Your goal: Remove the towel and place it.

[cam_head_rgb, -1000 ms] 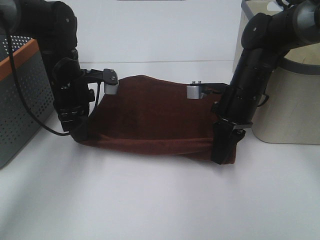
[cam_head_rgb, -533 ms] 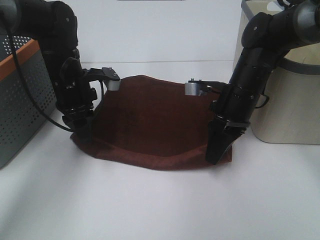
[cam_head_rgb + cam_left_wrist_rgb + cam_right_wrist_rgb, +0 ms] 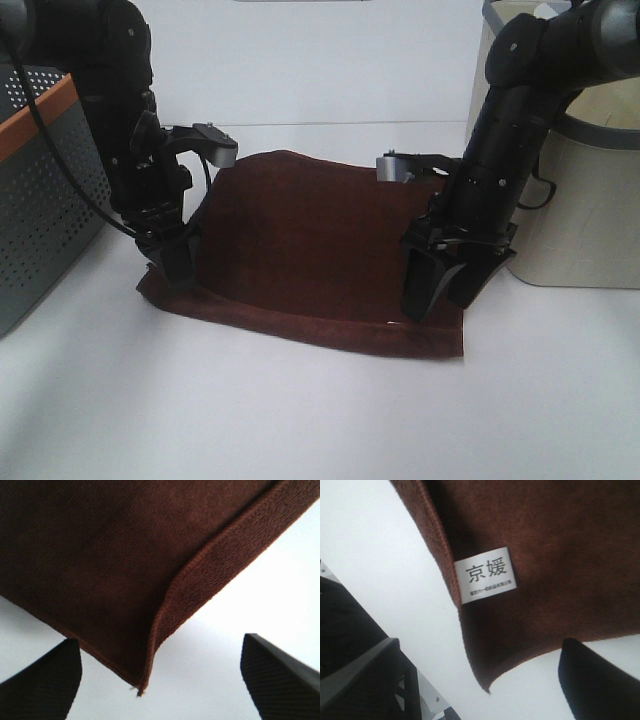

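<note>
A dark maroon towel (image 3: 300,230) lies on the white table (image 3: 300,420). Its front hem is flat on the surface and its back part lies flat too. My left gripper (image 3: 175,262) is open over the towel's front left corner. In the left wrist view the gripper (image 3: 160,680) has its fingers apart, and the folded corner of the towel (image 3: 125,555) lies loose between them. My right gripper (image 3: 438,295) is open over the front right corner. The right wrist view shows this gripper (image 3: 480,680) with fingers apart above the towel (image 3: 560,555) and its white label (image 3: 487,575).
A grey perforated crate (image 3: 40,200) with an orange rim stands at the left edge. A beige round bin (image 3: 580,200) stands at the right, close behind the right arm.
Both grippers opened and let the towel's front edge go. The hem now lies flat and spread out.
</note>
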Available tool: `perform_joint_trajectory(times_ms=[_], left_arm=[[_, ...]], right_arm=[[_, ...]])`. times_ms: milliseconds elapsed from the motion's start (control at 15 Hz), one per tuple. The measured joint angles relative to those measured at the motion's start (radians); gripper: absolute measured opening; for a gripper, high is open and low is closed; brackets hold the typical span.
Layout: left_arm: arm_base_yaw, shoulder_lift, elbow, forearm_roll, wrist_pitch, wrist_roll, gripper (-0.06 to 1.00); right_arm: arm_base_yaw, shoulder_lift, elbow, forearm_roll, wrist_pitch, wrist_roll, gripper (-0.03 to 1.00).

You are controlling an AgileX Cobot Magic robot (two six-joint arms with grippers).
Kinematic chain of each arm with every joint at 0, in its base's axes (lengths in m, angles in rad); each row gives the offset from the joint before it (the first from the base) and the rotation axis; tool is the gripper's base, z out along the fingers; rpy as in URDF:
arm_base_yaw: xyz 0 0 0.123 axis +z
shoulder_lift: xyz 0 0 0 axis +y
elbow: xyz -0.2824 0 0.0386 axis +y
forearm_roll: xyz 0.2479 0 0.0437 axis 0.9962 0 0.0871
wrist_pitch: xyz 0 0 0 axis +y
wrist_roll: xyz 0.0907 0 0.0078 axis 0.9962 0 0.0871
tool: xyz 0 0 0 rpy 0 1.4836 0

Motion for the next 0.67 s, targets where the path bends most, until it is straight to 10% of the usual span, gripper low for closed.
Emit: perform_joint_trajectory(times_ms=[667], left_arm=[[0.0, -0.177, -0.2, -0.001, 0.03, -0.317, 0.82]], right_arm=[[0.0, -0.241, -0.342, -0.03, 0.003, 0.266, 0.75]])
